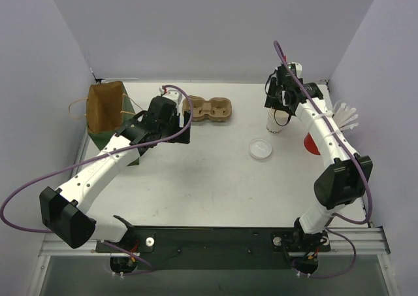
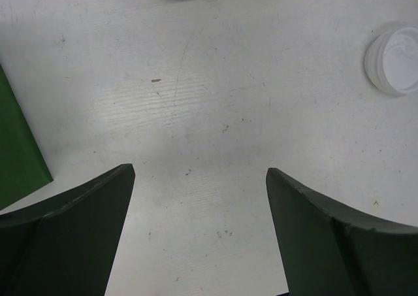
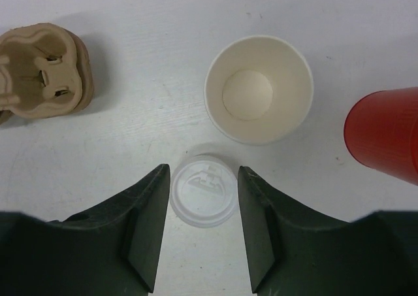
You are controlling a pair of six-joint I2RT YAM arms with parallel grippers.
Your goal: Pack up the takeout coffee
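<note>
The white paper takeout cup (image 3: pixel 258 90) stands upright and open on the table, pale cream inside; it also shows in the top view (image 1: pixel 274 122). Its flat white lid (image 3: pixel 204 190) lies apart on the table in front of it, seen too in the top view (image 1: pixel 260 149) and the left wrist view (image 2: pixel 395 59). My right gripper (image 3: pixel 204 170) is open and empty, held high above the cup and lid (image 1: pixel 279 98); the lid shows between its fingers. My left gripper (image 2: pixel 199 178) is open and empty over bare table (image 1: pixel 183 131), left of the lid.
A brown pulp cup carrier (image 1: pixel 209 108) lies at the back middle, also in the right wrist view (image 3: pixel 42 70). A red cup (image 1: pixel 312 142) of white straws stands right of the white cup. A green paper bag (image 1: pixel 106 105), brown inside, stands on the table at the left.
</note>
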